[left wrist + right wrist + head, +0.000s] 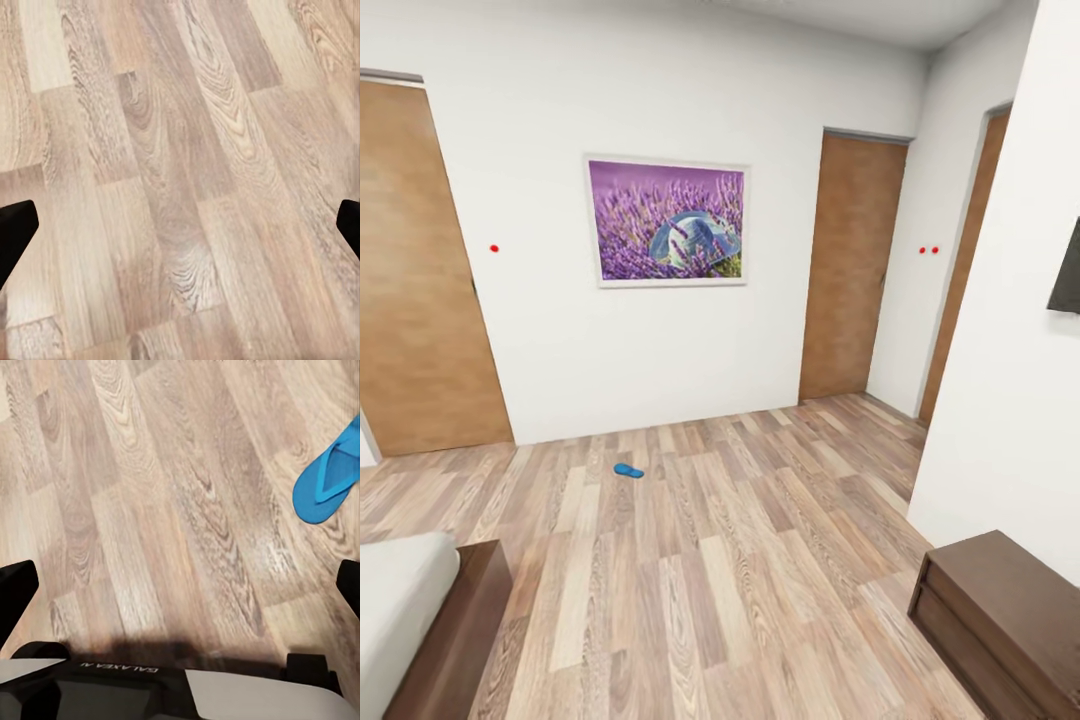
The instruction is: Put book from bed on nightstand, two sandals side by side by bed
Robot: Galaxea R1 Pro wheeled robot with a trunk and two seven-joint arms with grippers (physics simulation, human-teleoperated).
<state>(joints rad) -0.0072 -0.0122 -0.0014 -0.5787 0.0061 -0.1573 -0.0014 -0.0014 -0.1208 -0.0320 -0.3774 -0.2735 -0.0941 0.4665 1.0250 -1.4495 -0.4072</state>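
Nearest the head camera, at the lower left, sits a corner of the large low bed with its pale grey-white mattress cover [395, 610] and dark brown wooden frame, and at the lower right a low dark reddish-brown wooden cabinet [1005, 610] with drawer fronts stands against the white wall. Between them stretches the brown plank floor [710, 560]. Far out on that floor, left of centre and close to the far wall, lies one bright blue flat flip-flop sandal [628, 470], its long axis running roughly left to right; which end is the toe is too small to tell. In the right wrist view a second bright blue sandal [328, 480] lies sole-down on the planks with its toe strap up, its long axis slanting across the plank direction, the rounded end towards the robot's white and black base [180, 690]. The right gripper [180, 585] hangs over bare floor with its two dark fingertips [15, 596] spread wide and grasping nothing. The left gripper [180, 225] is likewise spread apart over the planks, empty. On the far wall hangs a white-framed picture of purple lavender [667, 222], flanked by tan wood doors [420, 270].
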